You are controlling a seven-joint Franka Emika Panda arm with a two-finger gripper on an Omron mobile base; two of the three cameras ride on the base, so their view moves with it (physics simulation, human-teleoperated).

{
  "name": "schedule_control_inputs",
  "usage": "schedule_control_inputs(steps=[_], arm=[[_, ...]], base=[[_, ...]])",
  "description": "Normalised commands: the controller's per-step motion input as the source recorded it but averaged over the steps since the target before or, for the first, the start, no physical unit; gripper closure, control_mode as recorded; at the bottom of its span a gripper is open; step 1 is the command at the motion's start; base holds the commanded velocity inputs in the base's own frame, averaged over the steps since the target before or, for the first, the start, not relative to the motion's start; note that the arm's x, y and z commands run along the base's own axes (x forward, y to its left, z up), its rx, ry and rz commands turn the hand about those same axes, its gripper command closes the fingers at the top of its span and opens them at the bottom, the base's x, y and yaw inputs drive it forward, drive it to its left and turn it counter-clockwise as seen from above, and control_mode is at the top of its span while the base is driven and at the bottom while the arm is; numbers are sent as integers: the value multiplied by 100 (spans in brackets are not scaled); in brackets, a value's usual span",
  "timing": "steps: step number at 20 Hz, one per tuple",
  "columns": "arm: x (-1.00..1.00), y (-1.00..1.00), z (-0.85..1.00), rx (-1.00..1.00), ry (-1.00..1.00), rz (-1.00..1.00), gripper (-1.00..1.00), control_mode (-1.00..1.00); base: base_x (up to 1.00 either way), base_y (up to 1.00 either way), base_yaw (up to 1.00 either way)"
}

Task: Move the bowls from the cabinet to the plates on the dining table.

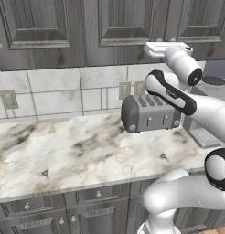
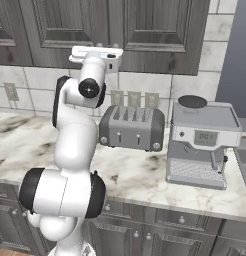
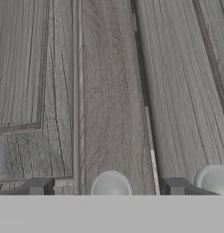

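Cabinet (image 3: 114,91) doors shut, directly ahead of the claw (image 3: 106,186), filling its close-up; bowls hidden behind them. Claw fingers spread wide, holding nothing, straddling one round knob (image 3: 111,184); second knob (image 3: 214,178) just outside one finger. Toaster (image 1: 148,113) sits on the desk (image 1: 77,151) below the claw

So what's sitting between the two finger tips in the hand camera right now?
In the hand view, a round knob of the cabinet door sits between the fingertips; a second knob lies outside them, past the door seam.
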Motion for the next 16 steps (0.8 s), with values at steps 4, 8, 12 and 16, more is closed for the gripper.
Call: schedule_control_inputs(steps=[4, 8, 12, 16], arm=[[24, -2, -4, 0, 0, 0, -100, -100], [36, -6, -8, -2, 0, 0, -100, -100], [19, -18, -17, -2, 0, -1, -100, -100], [5, -23, -21, 0, 0, 0, -100, -100]], base=[[0, 0, 0], [0, 0, 0], [0, 0, 0], [0, 0, 0]])
